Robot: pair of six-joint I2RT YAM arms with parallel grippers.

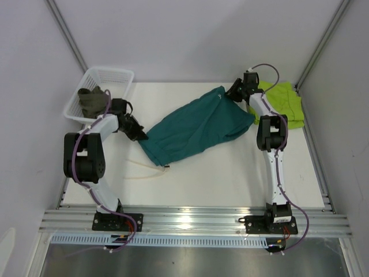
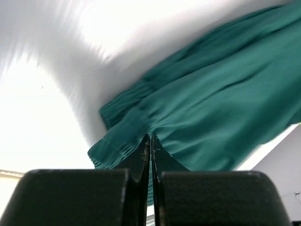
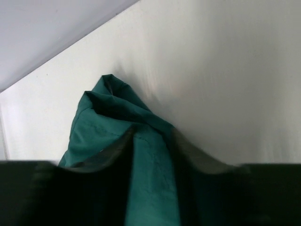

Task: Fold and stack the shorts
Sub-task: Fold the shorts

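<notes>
The teal shorts (image 1: 196, 128) lie stretched slantwise across the table's middle. My left gripper (image 1: 138, 134) is shut on their waistband at the lower left; in the left wrist view the fingertips (image 2: 151, 139) pinch the gathered teal cloth (image 2: 211, 108). My right gripper (image 1: 234, 92) is partly open at the teal shorts' far right corner; in the right wrist view teal cloth (image 3: 150, 179) fills the gap between the fingers (image 3: 117, 146). The lime-green shorts (image 1: 283, 101) lie folded at the back right. The dark olive shorts (image 1: 94, 99) sit in the basket.
A white plastic basket (image 1: 118, 76) stands at the back left. A cream drawstring (image 1: 144, 171) trails on the table below the teal shorts. Grey walls close in on both sides, and a metal rail (image 1: 190, 219) runs along the near edge.
</notes>
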